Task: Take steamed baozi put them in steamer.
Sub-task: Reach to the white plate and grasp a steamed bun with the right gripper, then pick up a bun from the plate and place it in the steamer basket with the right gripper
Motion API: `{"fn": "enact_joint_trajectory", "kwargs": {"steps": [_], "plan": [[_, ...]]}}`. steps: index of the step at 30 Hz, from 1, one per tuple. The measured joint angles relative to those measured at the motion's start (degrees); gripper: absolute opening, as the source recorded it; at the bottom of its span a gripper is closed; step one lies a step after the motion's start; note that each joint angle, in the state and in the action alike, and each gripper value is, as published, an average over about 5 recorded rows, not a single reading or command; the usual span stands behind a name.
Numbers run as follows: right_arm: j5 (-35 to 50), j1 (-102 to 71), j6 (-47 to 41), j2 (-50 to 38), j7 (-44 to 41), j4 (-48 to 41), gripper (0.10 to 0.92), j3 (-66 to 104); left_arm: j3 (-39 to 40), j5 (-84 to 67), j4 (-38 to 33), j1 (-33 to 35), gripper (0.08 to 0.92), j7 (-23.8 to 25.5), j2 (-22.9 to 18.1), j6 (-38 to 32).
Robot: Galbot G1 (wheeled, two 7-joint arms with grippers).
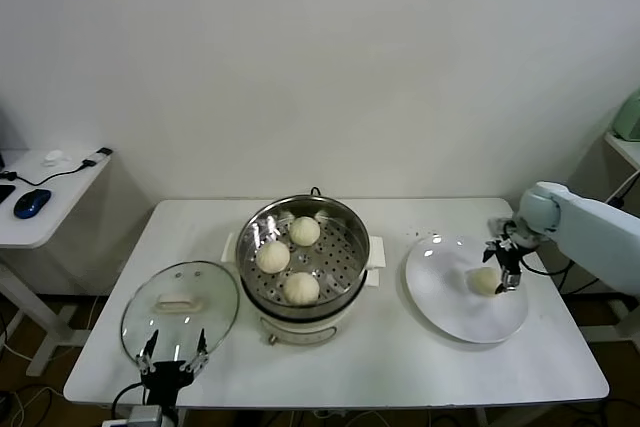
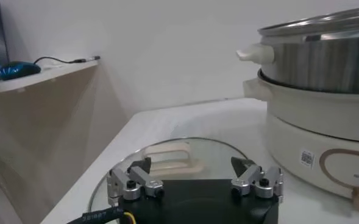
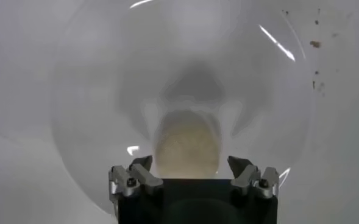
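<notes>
1. Straddling the last steamed baozi (image 3: 186, 146) with the right gripper (image 3: 190, 165), fingers spread either side and not yet clamped; bun resting on the white plate (image 1: 450, 297), on the side away from the steamer.
2. Could pinch off-centre if closed now: soft dome, likely to dent, or to squirt out and roll across the smooth plate toward its rim.
3. Could also drag the plate itself if the fingertips touch down; plate sits near the table (image 1: 400, 367) edge on the robot's right, with little spare surface beyond it.
4. Already holding three buns (image 1: 273, 256) on the perforated tray of the steamer (image 1: 345, 222); one free patch visible on the side nearest the plate. Dropping short risks striking the raised steel wall; dropping long risks landing on a neighbour.
5. Between plate and steamer, bare tabletop only, apart from the steamer's side handle.
6. Parked at the near table edge, left gripper (image 2: 194, 172), fingers apart, just over the glass lid (image 1: 180, 307); well away from the carry path.
</notes>
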Motion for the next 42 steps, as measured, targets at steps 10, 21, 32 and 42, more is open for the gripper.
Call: {"fn": "enact_joint_trajectory", "kwargs": {"steps": [10, 21, 32, 42], "plan": [[-1.1, -0.9, -0.4, 0.4, -0.1, -0.3, 0.71, 1.2, 0.1, 0.0, -0.2, 0.0, 0.823, 0.0, 0.0, 0.0], [4.1, 8.8, -2.6, -1.4, -0.2, 5.4, 0.687, -6.4, 0.7, 0.4, -1.2, 0.0, 0.823, -0.1, 0.0, 0.4], [25.3, 37.1, -8.4, 2.5, 1.0, 21.6, 0.687, -25.8, 1.1, 0.3, -2.7, 0.3, 0.823, 0.0, 0.3, 0.7], [42.5, 48.6, -15.7, 12.5, 6.6, 33.3, 0.687, -29.8, 1.7, 0.3, -3.9, 0.9, 0.823, -0.2, -0.6, 0.6]]}}
